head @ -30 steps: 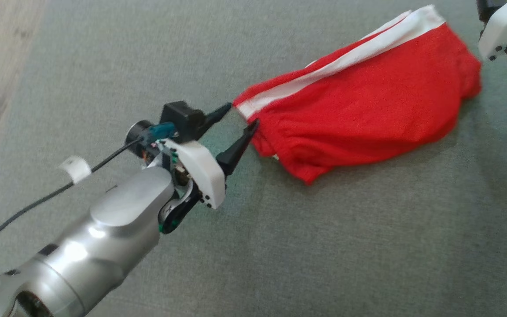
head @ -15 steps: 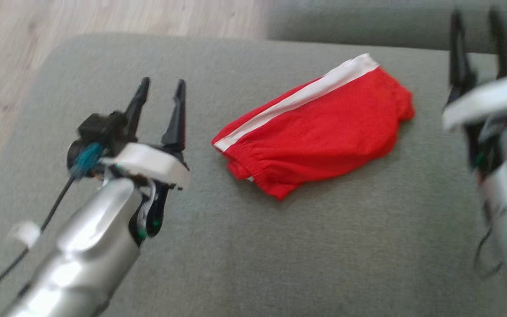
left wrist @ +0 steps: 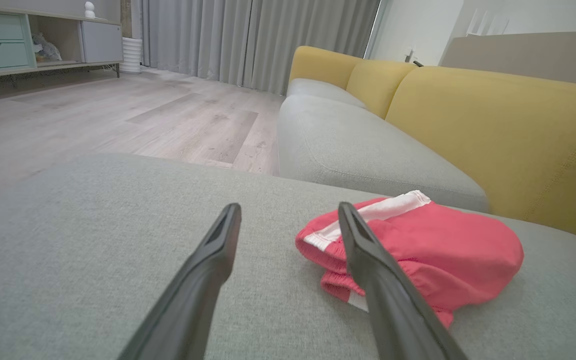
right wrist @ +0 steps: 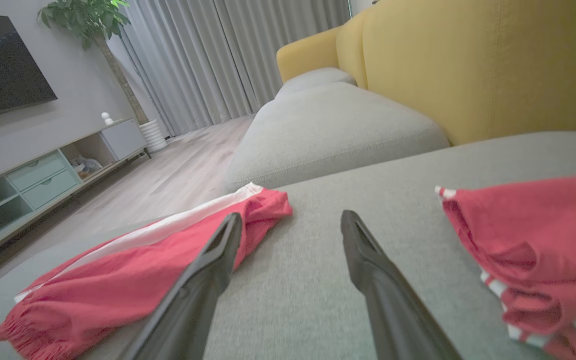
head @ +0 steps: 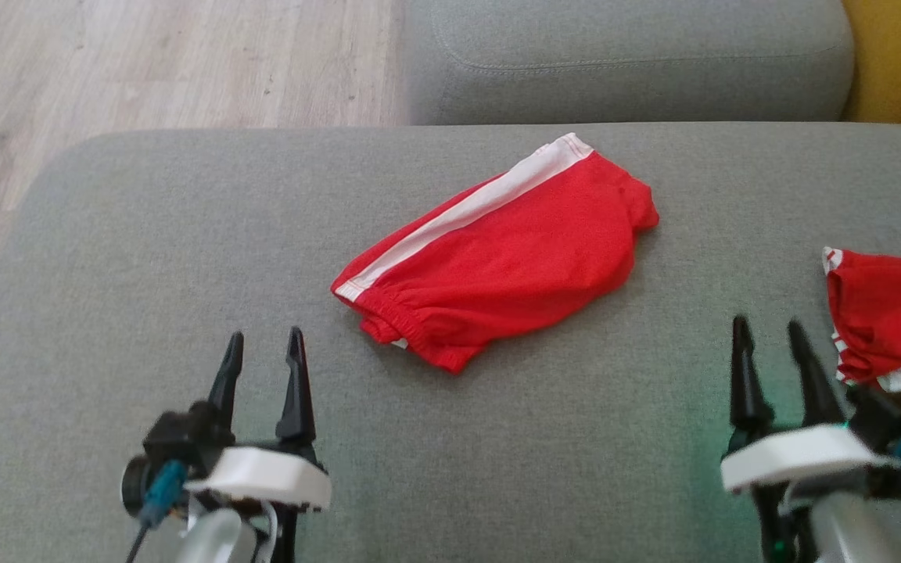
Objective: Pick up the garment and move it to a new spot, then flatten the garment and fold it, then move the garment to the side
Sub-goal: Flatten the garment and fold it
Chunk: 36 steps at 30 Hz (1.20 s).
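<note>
The garment (head: 497, 258) is a pair of red shorts with a white side stripe, folded flat on the grey sofa cushion (head: 145, 234). It also shows in the left wrist view (left wrist: 443, 250) and the right wrist view (right wrist: 133, 280). My left gripper (head: 263, 348) stands open near the cushion's front left, well short of the shorts, with nothing between its fingers. My right gripper (head: 769, 332) stands open at the front right, empty. A second red garment (head: 888, 320) lies crumpled just right of the right gripper, apart from it.
A second grey cushion (head: 622, 62) lies beyond the near one, with the yellow sofa back (left wrist: 498, 135) behind. Wood floor (head: 145, 62) runs past the cushion's left and far edges. A TV cabinet (right wrist: 43, 170) stands across the room.
My left gripper has let go of the shorts' waistband corner and drawn back toward the front. The head camera has pulled back and up, bringing both grippers and the second garment into view.
</note>
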Motion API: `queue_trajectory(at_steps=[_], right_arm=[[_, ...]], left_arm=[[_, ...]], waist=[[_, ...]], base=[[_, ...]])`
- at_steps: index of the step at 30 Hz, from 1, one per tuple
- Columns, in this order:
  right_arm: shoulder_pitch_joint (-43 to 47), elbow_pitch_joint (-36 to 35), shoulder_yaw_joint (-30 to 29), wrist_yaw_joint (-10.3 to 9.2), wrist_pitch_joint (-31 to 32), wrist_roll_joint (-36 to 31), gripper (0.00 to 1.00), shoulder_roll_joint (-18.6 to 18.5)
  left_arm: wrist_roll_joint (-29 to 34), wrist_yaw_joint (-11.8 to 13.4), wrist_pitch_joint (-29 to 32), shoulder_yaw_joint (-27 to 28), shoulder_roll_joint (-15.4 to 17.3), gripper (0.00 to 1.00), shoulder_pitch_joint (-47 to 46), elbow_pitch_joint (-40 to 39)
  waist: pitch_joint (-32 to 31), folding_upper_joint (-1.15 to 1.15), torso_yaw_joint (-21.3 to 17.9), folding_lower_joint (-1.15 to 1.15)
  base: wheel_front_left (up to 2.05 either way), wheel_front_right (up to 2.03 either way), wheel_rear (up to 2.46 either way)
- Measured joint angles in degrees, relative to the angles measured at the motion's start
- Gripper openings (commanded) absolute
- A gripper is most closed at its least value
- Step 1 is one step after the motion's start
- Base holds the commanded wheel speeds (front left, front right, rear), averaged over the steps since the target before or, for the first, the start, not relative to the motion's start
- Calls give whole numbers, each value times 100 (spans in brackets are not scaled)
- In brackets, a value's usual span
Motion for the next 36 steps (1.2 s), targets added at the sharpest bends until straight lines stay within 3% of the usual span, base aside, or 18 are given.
queue_trajectory(at_steps=[13, 21, 28, 36], right_arm=[[155, -169, 254, 0, 8, 45, 100, 54], [-960, -145, -116, 0, 648, -452, 100, 54], [-2388, 812, -867, 0, 1677, -726, 100, 48], [-3481, 2313, -1772, 0, 2305, -1267, 100, -87]], left_arm=[[824, -690, 1, 758, -510, 100, 285, 164], [1057, -984, 1, 920, -711, 100, -216, 199], [1166, -1169, 1, 931, -793, 100, -486, 309], [1145, -1229, 1, 870, -816, 100, -704, 376]], waist=[[178, 0, 81, 1], [706, 0, 289, 2], [1190, 0, 593, 3], [1496, 0, 1042, 2]], base=[[0, 0, 0], [0, 0, 0], [0, 0, 0], [0, 0, 0]])
